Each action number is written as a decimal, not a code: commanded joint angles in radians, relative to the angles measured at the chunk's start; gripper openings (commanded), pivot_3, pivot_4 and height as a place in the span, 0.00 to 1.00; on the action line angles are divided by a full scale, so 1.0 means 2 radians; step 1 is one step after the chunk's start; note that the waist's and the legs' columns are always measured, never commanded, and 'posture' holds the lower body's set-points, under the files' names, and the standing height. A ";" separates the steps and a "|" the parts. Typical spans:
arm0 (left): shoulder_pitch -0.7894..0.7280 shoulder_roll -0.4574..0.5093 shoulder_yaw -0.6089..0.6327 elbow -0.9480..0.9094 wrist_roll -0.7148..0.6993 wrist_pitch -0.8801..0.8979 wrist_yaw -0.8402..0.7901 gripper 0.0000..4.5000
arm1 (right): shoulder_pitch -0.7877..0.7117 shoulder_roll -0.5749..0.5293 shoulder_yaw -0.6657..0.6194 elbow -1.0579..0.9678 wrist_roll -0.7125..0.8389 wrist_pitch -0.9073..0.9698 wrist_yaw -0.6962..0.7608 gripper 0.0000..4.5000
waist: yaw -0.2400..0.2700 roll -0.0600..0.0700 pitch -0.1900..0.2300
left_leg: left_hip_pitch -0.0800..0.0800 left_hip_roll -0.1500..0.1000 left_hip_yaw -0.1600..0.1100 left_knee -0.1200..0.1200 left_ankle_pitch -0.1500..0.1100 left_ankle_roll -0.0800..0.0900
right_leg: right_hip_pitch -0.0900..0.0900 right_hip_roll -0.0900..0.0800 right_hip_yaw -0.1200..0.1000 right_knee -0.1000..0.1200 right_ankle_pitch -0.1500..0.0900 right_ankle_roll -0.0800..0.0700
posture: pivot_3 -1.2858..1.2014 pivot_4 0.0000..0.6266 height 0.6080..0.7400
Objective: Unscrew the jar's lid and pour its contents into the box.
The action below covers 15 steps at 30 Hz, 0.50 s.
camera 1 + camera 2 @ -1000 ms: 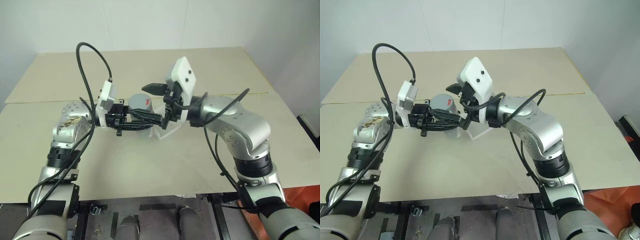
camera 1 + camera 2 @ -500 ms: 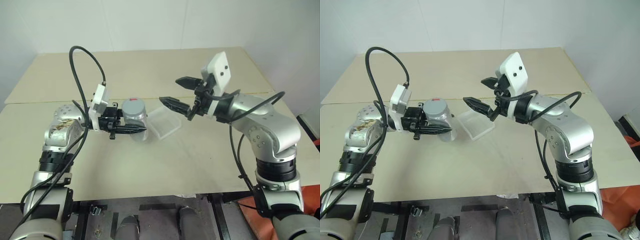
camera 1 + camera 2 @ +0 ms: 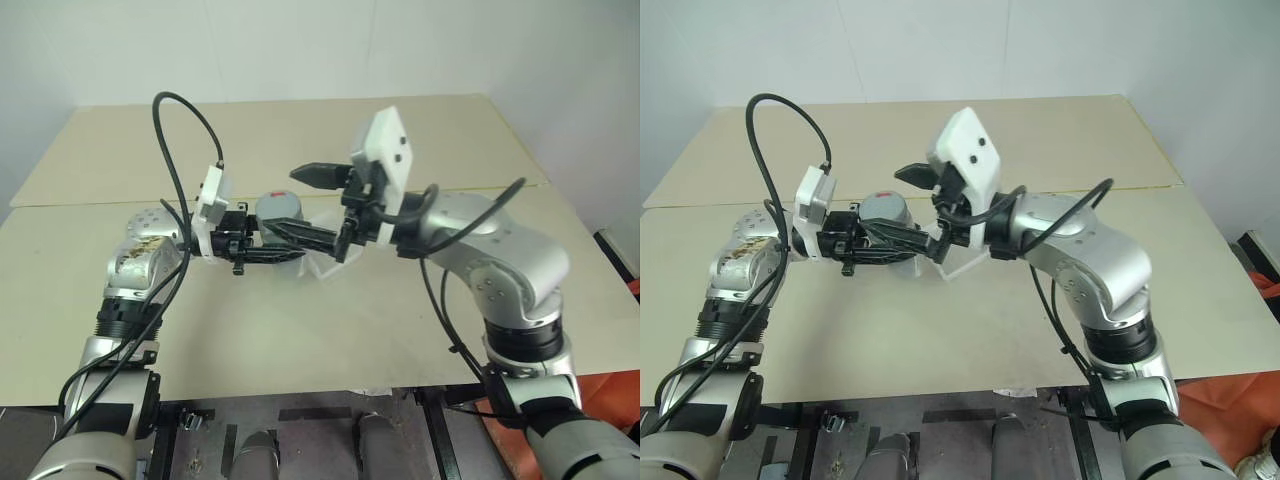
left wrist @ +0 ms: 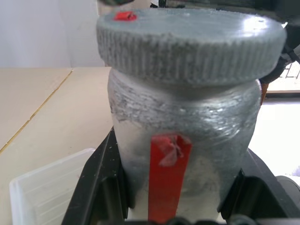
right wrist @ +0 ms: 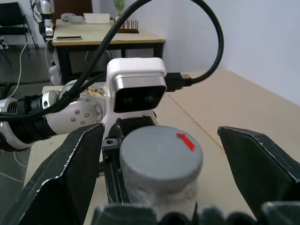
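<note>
With the jar (image 4: 183,140) clamped upright between our left gripper (image 3: 268,243)'s fingers above the table (image 3: 300,330), the lid (image 5: 161,152) is still screwed on and faces up. Our right gripper (image 5: 161,154) comes in level from the opposite side, fingers (image 5: 70,164) spread wide, still above the lid and neither touching. So the cap is not yet in the gap, jar axis vertical and crosswise to the right fingers; we judge the next move is a lowering and a close on the lid rim, then a twist. The right arm is the one to do it, since the left is busy holding. The box (image 4: 51,187) lies on the table just beside and below the jar. The contents are hidden behind the silvery wall, and the jar base is covered by the left fingers.
</note>
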 commanded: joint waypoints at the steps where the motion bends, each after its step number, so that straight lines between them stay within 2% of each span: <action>1: -0.019 0.001 0.002 -0.006 0.001 -0.008 -0.004 0.43 | -0.024 0.013 0.009 0.015 -0.022 -0.024 -0.002 1.00 | 0.000 0.000 0.000 | 0.000 0.000 0.000 0.000 0.000 0.000 | 0.000 0.000 0.000 0.000 0.000 0.000 | 0.52 0.24 1.00; 9: -0.019 0.003 0.002 -0.008 0.001 -0.008 -0.006 0.43 | -0.035 0.024 0.013 0.052 -0.046 -0.040 0.009 1.00 | 0.000 0.000 0.000 | 0.000 0.000 0.000 0.000 0.000 0.000 | 0.000 0.000 0.000 0.000 0.000 0.000 | 0.52 0.24 1.00; 15: -0.016 0.008 0.005 -0.010 -0.001 -0.008 -0.008 0.43 | -0.025 0.004 -0.002 0.051 -0.051 -0.037 0.018 1.00 | 0.000 0.000 0.000 | 0.000 0.000 0.000 0.000 0.000 0.000 | 0.000 0.000 0.000 0.000 0.000 0.000 | 0.52 0.24 1.00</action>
